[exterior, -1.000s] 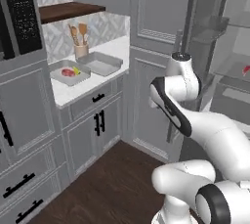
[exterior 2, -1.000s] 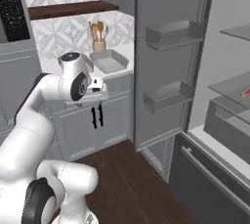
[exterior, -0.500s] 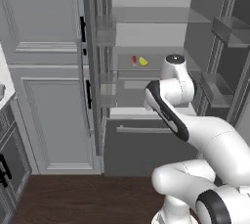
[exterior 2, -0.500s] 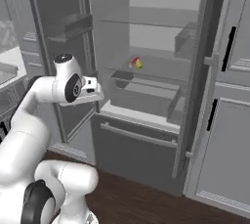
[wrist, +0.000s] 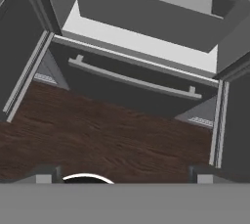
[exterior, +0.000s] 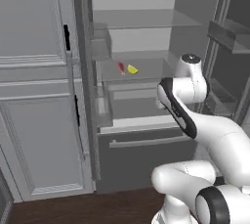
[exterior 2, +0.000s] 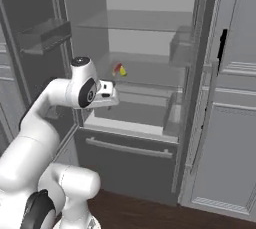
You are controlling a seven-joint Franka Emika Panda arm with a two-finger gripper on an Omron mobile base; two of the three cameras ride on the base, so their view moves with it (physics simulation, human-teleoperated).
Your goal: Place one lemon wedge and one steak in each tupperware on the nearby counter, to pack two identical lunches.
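Note:
A yellow lemon wedge (exterior: 132,69) and a red-pink steak (exterior: 121,67) lie side by side on a glass shelf inside the open fridge. From the right base view the lemon wedge (exterior 2: 122,72) sits just right of the steak (exterior 2: 117,68). My gripper (exterior 2: 111,99) hangs in front of the fridge, below that shelf's level and short of it, pointing down. In the hand view the fingertips (wrist: 45,175) stand wide apart over the floor, so the gripper (wrist: 124,176) is open and holds nothing. The tupperware and the counter are out of view.
Both fridge doors stand open, with door bins on the left (exterior: 101,47) and right (exterior: 228,34). The freezer drawer with its bar handle (exterior: 146,142) lies below. Tall grey cabinets (exterior: 34,96) flank the fridge. Dark wood floor (wrist: 112,130) lies beneath the hand.
The base has turned, so the views swung from the counter and its containers to the open fridge, now seen head-on and closer. The gripper stays open.

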